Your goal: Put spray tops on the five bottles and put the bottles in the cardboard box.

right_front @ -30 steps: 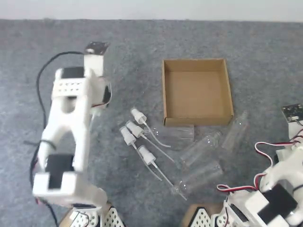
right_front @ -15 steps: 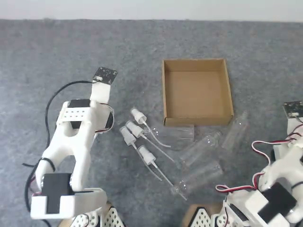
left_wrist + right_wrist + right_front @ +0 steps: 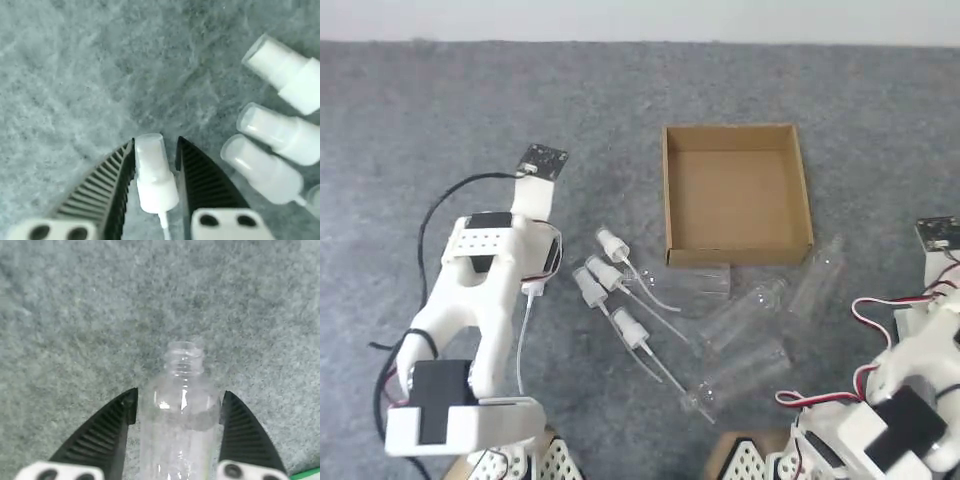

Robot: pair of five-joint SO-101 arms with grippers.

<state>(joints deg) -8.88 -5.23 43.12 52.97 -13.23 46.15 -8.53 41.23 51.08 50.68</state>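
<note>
From the high view, the open brown cardboard box (image 3: 735,190) is being shown on the grey desk (image 3: 420,100). Four clear bottles (image 3: 745,315) are being left lying uncapped just in front of it. Four white spray tops (image 3: 592,288) with thin tubes are lying beside them.

In the left wrist view, a fifth spray top (image 3: 152,175), white and smooth, is lying between the open left jaws, narrowly set, near three loose ones.

In the right wrist view, a transparent bottle (image 3: 182,405), its threaded neck open, is lying between the open right jaws on the desk.
</note>
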